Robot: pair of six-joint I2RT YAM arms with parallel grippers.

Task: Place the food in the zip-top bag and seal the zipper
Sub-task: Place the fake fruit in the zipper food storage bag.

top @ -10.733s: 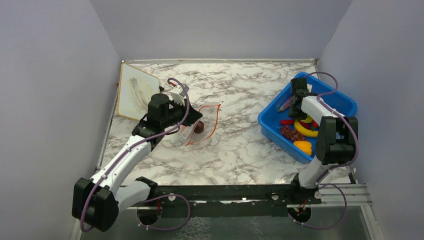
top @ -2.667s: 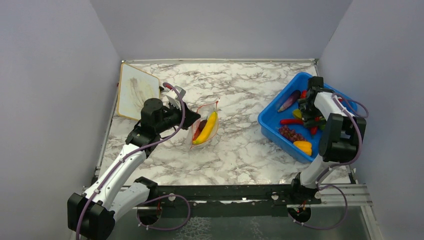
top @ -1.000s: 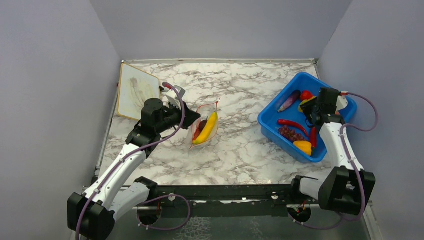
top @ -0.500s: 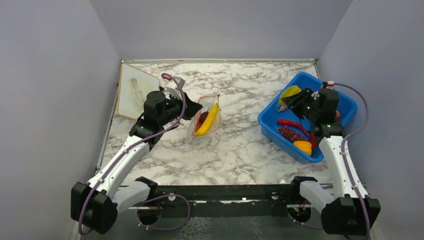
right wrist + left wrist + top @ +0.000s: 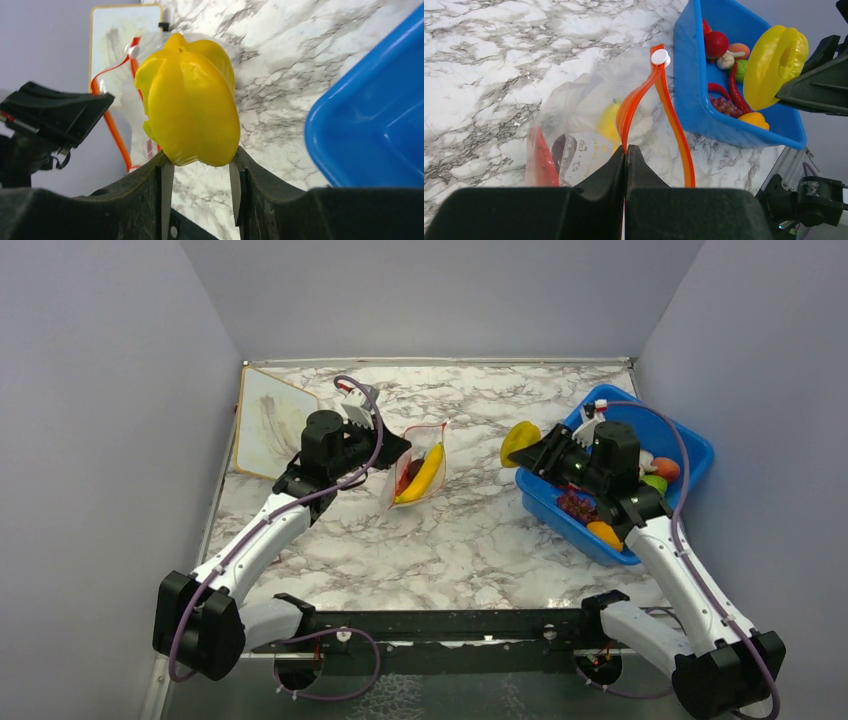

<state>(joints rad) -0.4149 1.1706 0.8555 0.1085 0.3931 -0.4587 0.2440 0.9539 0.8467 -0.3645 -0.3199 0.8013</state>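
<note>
Marble-patterned table, grey walls on three sides.

- Left gripper: jaws closed tight, pinching the orange-red zipper low on the strip. The strip's two sides stand apart, so the mouth gapes; white slider at the far end.
- Bag lies left of centre, propped up off the table at the pinched edge. Inside it: banana lying lengthwise and a dark red piece beside it.
- Right gripper: fingers part-way apart, clamped on either side of a ribbed yellow fruit. The fruit sticks out well past the fingertips.
- From above, that fruit hangs over the table just off the blue bin's left corner, between bin and bag, well apart from the bag's mouth. Bare marble between them.
- Bin sits at the right side of the table. In it: grapes, chili, round red fruit, orange piece, small green piece.
- White board stands propped up at the far left, behind the left arm.
</note>
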